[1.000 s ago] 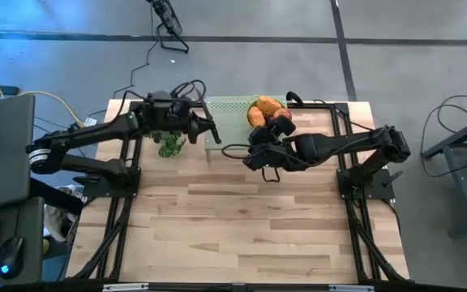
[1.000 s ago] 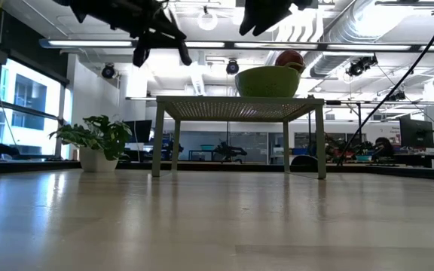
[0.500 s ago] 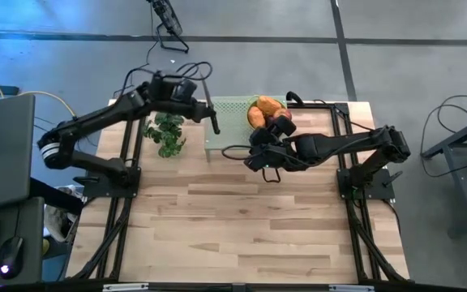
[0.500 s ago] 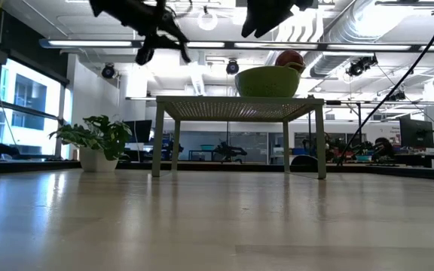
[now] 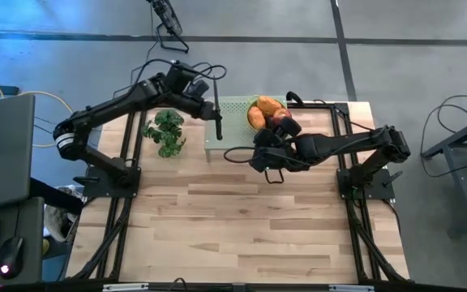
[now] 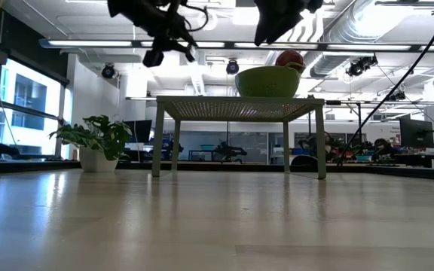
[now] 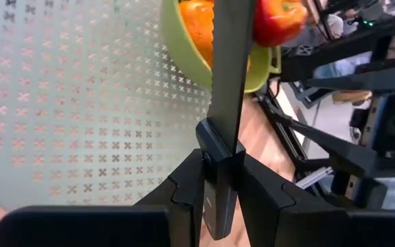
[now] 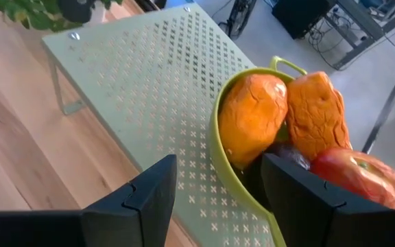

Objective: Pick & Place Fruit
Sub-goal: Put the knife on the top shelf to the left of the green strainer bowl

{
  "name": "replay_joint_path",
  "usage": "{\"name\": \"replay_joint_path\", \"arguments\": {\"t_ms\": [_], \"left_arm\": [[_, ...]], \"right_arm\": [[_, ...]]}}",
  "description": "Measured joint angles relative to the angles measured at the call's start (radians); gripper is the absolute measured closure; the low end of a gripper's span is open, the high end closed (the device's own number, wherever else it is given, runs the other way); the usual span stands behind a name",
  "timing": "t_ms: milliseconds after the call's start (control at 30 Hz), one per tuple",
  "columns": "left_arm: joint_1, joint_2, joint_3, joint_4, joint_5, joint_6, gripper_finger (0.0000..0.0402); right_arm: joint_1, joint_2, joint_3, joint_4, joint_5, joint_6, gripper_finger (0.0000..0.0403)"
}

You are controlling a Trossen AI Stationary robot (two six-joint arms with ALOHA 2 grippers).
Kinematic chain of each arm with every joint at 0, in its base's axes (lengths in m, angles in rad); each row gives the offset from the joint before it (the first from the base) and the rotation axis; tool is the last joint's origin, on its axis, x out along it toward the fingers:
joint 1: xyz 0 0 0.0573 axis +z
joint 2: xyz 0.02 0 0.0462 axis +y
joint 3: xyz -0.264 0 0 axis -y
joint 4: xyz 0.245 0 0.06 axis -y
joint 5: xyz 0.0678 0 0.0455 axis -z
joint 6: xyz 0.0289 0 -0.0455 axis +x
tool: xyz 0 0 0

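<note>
The fruit sits in a green bowl [image 5: 266, 109] [image 6: 267, 81] on a pale green perforated stand [image 5: 232, 122] [image 8: 149, 82]. It is two orange oblong pieces [image 8: 252, 116] [image 8: 317, 113], a red apple [image 8: 352, 178] [image 6: 289, 58] and a dark piece [image 8: 286, 156] between them. My left gripper [image 5: 209, 93] [image 6: 164, 49] hangs over the stand's left part, shut on a black-handled knife [image 5: 216, 118] [image 7: 230, 75]. My right gripper [image 5: 262, 161] [image 8: 218, 206] [image 6: 273, 26] is open and hovers above the stand's near edge, by the bowl, touching nothing. My left gripper pinches the knife's thick black end [image 7: 217, 195] between its two fingers [image 7: 184, 199]. The narrow dark part [image 7: 233, 55] sticks out sideways, across the fingers. The knife is lifted clear above the perforated stand, with its far end showing in front of the bowl.
A green leafy bunch [image 5: 165, 132] [image 6: 96, 139] stands on the wooden table [image 5: 242, 227] left of the stand. The stand's legs [image 6: 157, 139] rest near the table's far edge. The wide near part of the table lies bare in front.
My left gripper has shifted slightly toward the table's far right, over the stand, carrying the knife with it. My right gripper has shifted slightly right, toward the bowl.
</note>
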Motion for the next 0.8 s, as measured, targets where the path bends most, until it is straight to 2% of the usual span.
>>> {"name": "replay_joint_path", "arguments": {"t_ms": [267,533,800], "left_arm": [[0.000,0.079,0.007,0.001,0.044,-0.082,0.0335],[0.000,0.161,0.007,0.003,0.216,-0.176,0.0335],[0.080,0.191,0.006,-0.005,0.242,-0.187,0.0335]], "right_arm": [[0.000,0.000,0.000,-0.006,0.000,0.003,0.0197],[0.000,0.000,0.000,-0.009,0.000,0.003,0.0197],[0.001,0.000,0.000,-0.015,0.000,0.003,0.0197]]}}
